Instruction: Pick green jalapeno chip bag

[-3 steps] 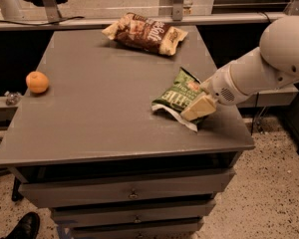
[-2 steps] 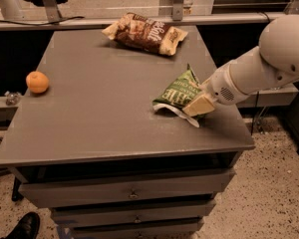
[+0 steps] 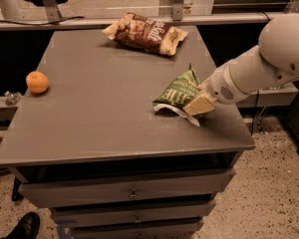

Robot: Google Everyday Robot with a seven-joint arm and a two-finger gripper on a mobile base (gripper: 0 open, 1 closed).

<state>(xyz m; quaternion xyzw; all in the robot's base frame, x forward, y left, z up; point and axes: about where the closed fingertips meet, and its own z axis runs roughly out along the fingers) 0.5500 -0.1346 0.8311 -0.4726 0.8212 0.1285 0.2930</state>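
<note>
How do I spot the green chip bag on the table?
Find the grey table, then look near its right edge, where the gripper pinches the green jalapeno chip bag in its jaws. It is bright green with white letters; the other bag, at the back, is brown.

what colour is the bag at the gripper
The bag is green with white lettering, camera view; gripper clamps its right edge.

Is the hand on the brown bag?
No, the hand grips the green bag near the right edge of the table; the brown bag lies apart at the back.
</note>
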